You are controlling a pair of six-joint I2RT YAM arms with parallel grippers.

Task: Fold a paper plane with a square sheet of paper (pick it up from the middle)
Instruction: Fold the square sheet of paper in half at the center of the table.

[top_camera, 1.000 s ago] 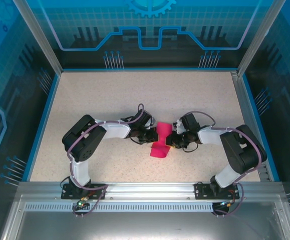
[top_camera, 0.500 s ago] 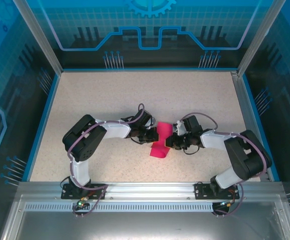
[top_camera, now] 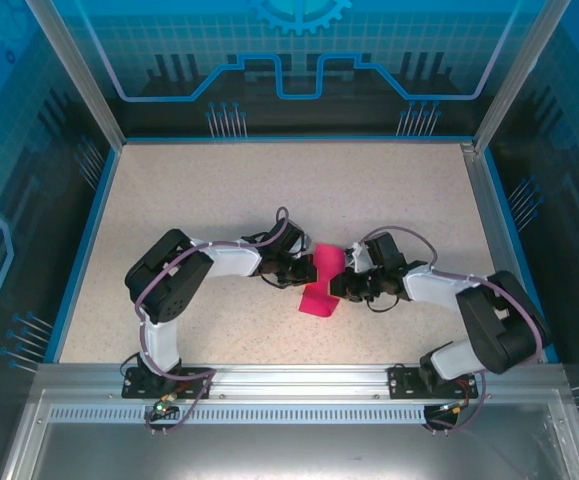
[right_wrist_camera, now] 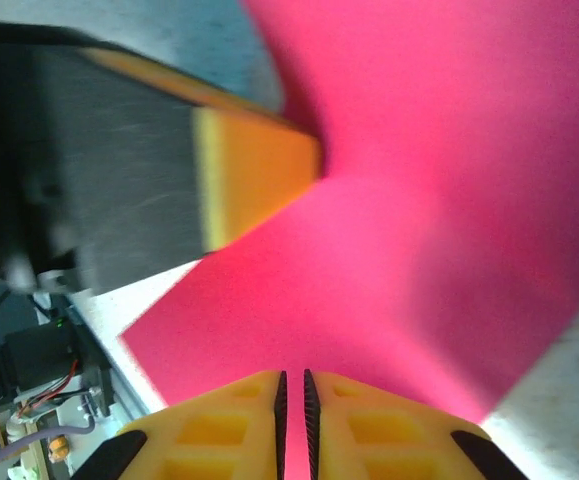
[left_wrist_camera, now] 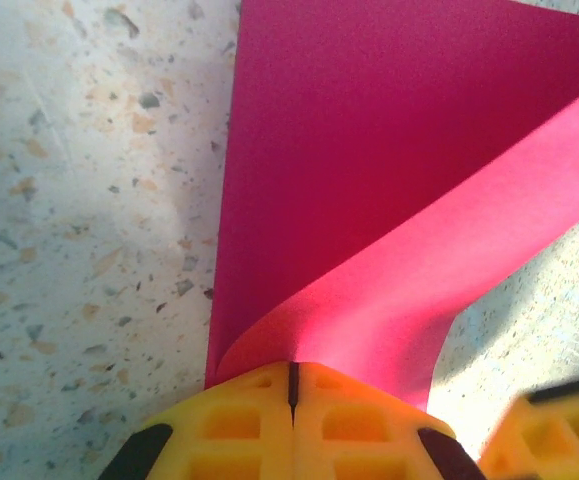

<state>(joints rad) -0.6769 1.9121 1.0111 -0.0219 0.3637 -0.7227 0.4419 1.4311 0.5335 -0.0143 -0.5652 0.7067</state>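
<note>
The square sheet of paper (top_camera: 320, 287) is sitting in the middle of the worktop (top_camera: 219, 190), right between my two arms, and it's not lying flat. From the left wrist I'm seeing one layer resting on the speckled surface while a lighter band is curling up and over it in a soft roll, not a crease.

My left end effector (left_wrist_camera: 292, 385) is pressed together, yellow pads meeting, and the curled edge is coming straight out from between them, so I'm pinching the paper on its left side. My right end effector (right_wrist_camera: 291, 392) is nearly pressed together too, only a hairline slit showing, and the sheet is passing beneath the fingers and showing through that slit. I'm not reading that as a pinch on the right side. Across the sheet I'm catching a yellow pad (right_wrist_camera: 254, 180) of the other arm touching the paper.

How's it handling? I'm judging it as feather-light and floppy: it's bowing wherever nobody's supporting it. It's thin enough to tear or crumple if my arms are pulling apart, and smooth enough to slide out of a light pinch. So I'm favouring grips at the edges, close to the intended fold line, with the middle left free to bend
</note>
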